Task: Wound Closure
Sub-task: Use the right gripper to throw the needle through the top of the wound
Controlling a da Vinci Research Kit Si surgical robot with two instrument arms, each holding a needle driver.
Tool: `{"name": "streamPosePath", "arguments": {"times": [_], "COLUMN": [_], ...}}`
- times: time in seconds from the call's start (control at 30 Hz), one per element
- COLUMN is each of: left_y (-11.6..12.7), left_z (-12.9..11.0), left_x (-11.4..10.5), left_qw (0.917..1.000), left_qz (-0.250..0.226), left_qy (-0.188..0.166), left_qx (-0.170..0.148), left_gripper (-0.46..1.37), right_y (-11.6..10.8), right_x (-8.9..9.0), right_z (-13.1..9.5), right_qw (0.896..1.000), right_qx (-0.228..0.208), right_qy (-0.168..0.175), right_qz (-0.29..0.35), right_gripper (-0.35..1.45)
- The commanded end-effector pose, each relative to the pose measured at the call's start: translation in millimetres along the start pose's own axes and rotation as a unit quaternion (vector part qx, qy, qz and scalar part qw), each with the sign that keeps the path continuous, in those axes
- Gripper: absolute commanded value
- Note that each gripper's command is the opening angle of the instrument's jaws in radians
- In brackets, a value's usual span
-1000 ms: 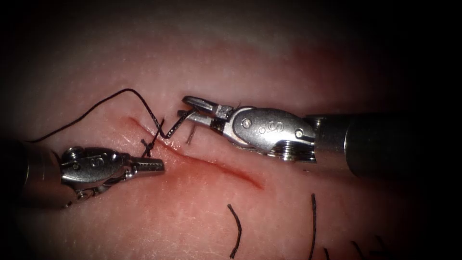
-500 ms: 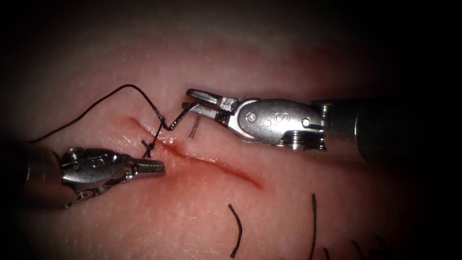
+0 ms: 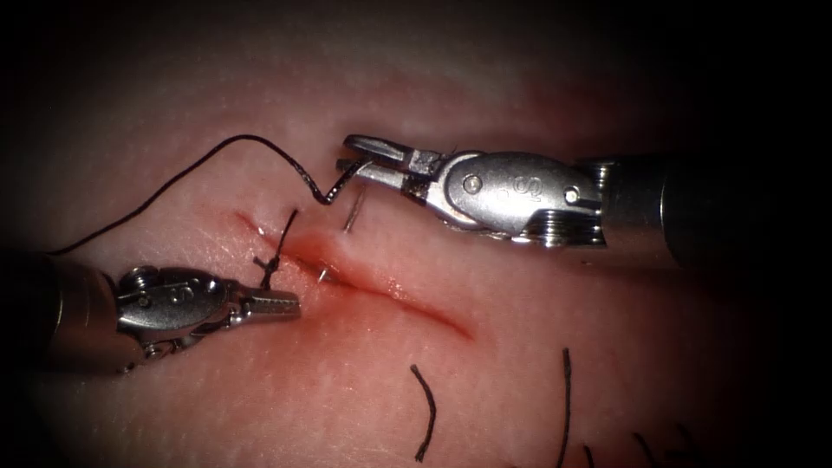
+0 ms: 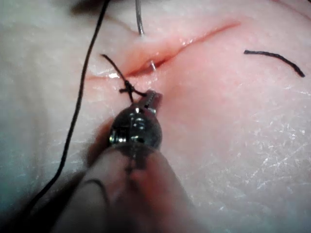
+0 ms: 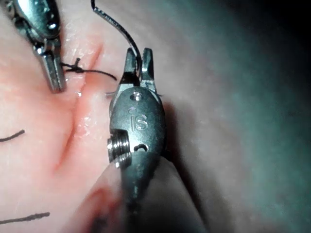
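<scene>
Endoscope view, nearest first: two short dark cut ends of thread lie loose on the pale pink tissue, on the near side of the long reddened cut and well apart from it. At the cut's left end rests the left arm's steel tool, jaws together, in the same place as a second ago. The small dark knot sits just beyond its tip. Whether a strand of that knot is pinched in the jaws cannot be told. Within the cut, close to the knot, a bright point of the thin curved steel needle peeps out amid the red fluid. The needle's shaft enters the tissue on the cut's far side and rises to the right arm's steel tool, whose jaws are clamped on it near its tail end. This tool has moved farther from the cut, up and rightward, than a second ago, and more of the shaft stands bare. The long black thread hangs kinked from those jaws. Its kink has lifted clear of the knot, and it arcs away beyond the cut's left end.
</scene>
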Motion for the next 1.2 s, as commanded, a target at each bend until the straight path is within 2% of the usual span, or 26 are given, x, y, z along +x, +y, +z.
{"name": "streamPosePath", "arguments": {"times": [0.03,0.3,0.53,0.63,0.77,0.83,0.97,1.17,1.2], "left_y": [0.0,-0.1,-0.4,-0.4,-0.4,-0.4,-0.4,-0.5,-0.5], "left_z": [0.0,-0.1,0.1,0.1,0.1,0.1,0.1,0.2,0.2], "left_x": [0.0,0.0,-0.1,-0.1,-0.1,-0.1,-0.1,-0.1,-0.1], "left_qw": [1.0,1.0,1.0,1.0,1.0,1.0,1.0,0.9999,0.9999], "left_qz": [0.0,0.0,0.004,0.005,0.005,0.005,0.005,0.008,0.008], "left_qy": [0.0,0.0,-0.001,-0.001,-0.001,-0.001,-0.001,0.0,0.0], "left_qx": [-0.006,-0.006,-0.007,-0.007,-0.007,-0.007,-0.007,-0.007,-0.007], "left_gripper": [-0.35,-0.35,-0.35,-0.35,-0.35,-0.35,-0.35,-0.35,-0.35], "right_y": [-0.3,-0.1,-0.3,-0.5,-0.9,-1.2,-1.6,-2.3,-2.4], "right_x": [-0.3,-0.5,-0.9,-1.4,-2.1,-2.5,-2.9,-3.1,-3.2], "right_z": [0.1,0.1,0.2,0.4,0.7,0.8,0.9,1.1,1.2], "right_qw": [0.999,0.998,0.991,0.982,0.974,0.965,0.956,0.933,0.927], "right_qx": [0.0,-0.006,-0.004,-0.006,-0.006,-0.006,-0.005,0.0,-0.001], "right_qy": [0.004,0.005,-0.002,-0.003,-0.007,-0.015,-0.025,-0.026,-0.027], "right_qz": [0.033,0.067,0.133,0.186,0.226,0.262,0.291,0.359,0.375], "right_gripper": [-0.35,-0.35,-0.35,-0.35,-0.35,-0.35,-0.35,-0.35,-0.35]}}
